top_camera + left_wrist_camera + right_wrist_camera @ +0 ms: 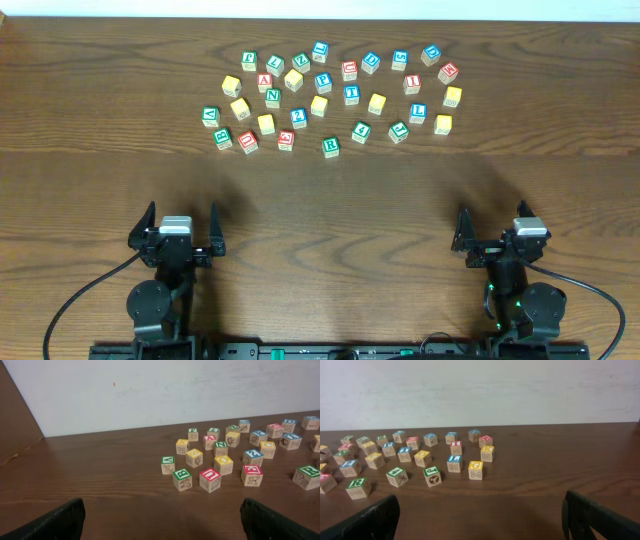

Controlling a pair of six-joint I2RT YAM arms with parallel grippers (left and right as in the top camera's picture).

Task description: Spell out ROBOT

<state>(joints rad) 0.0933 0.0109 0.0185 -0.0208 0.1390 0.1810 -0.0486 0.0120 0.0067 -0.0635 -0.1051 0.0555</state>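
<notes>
The green-edged R cube point(330, 145) lies at the lower edge of the scattered cubes point(351, 95) in the upper middle of the overhead frame, well apart from both grippers at the bottom. The left gripper point(183, 214) and right gripper point(494, 222) stand wide, holding nothing. The left wrist view makes the green-edged B cube point(182, 479) readable at centre. The right wrist view shows the R at lower left.

A dark brown wooden table point(330, 220) bears small colour-edged wooden alphabet cubes point(319, 105), scattered loosely across its far side.
</notes>
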